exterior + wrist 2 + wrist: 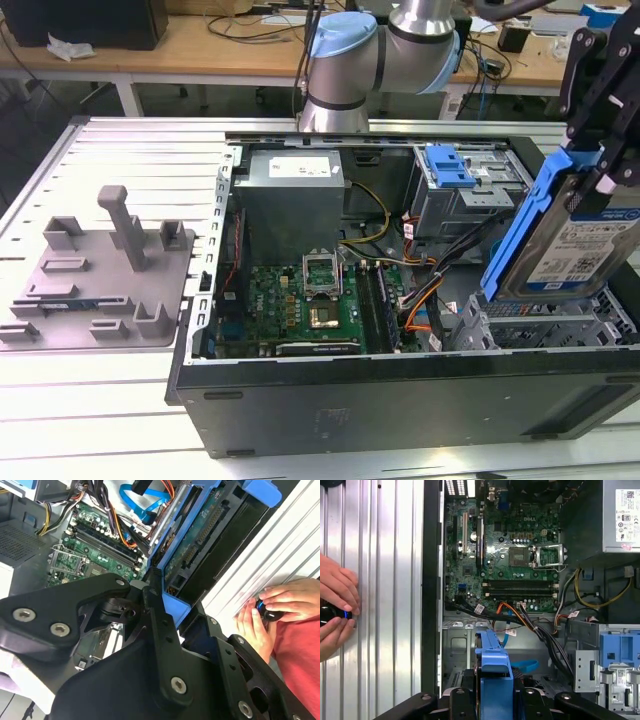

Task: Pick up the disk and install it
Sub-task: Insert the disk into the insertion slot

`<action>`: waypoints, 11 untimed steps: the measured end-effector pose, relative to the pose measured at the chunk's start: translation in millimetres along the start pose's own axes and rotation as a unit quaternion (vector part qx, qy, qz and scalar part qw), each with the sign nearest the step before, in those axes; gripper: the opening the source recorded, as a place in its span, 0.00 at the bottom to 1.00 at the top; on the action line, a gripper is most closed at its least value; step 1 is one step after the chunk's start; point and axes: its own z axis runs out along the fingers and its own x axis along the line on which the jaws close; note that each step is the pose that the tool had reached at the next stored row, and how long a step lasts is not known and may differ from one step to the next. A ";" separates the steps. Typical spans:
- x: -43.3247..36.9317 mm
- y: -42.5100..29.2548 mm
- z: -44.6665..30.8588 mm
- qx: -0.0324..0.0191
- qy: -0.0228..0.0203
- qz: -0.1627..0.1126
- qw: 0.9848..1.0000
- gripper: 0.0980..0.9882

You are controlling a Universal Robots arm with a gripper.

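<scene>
The disk [585,245] is a silver-grey drive with a white-and-blue label in a blue rail frame [525,225]. It hangs tilted on edge at the exterior view's right, just over the metal drive cage [545,325] of the open computer case [400,400]. My black gripper [597,172] is shut on its upper end. In the second wrist view the disk's green circuit side [200,535] and blue frame run away from the fingers [155,625]. In the first wrist view the blue frame [495,677] stands between the fingers [462,700], above the cage floor [457,647].
Inside the case sit a grey power-supply box [295,195], the motherboard [300,305], cable bundles [420,275] and a blue latch [450,165]. A grey fixture plate [100,275] lies on the ribbed table at the exterior view's left. A person's hands [335,612] hold a small device beside the case.
</scene>
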 end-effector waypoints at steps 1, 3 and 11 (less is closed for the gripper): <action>0.0 0.0 0.7 0.000 0.000 0.000 1.000 0.30; 0.0 -0.1 2.2 0.000 0.000 0.000 1.000 0.30; 3.5 -0.9 8.3 0.000 0.000 0.004 1.000 0.30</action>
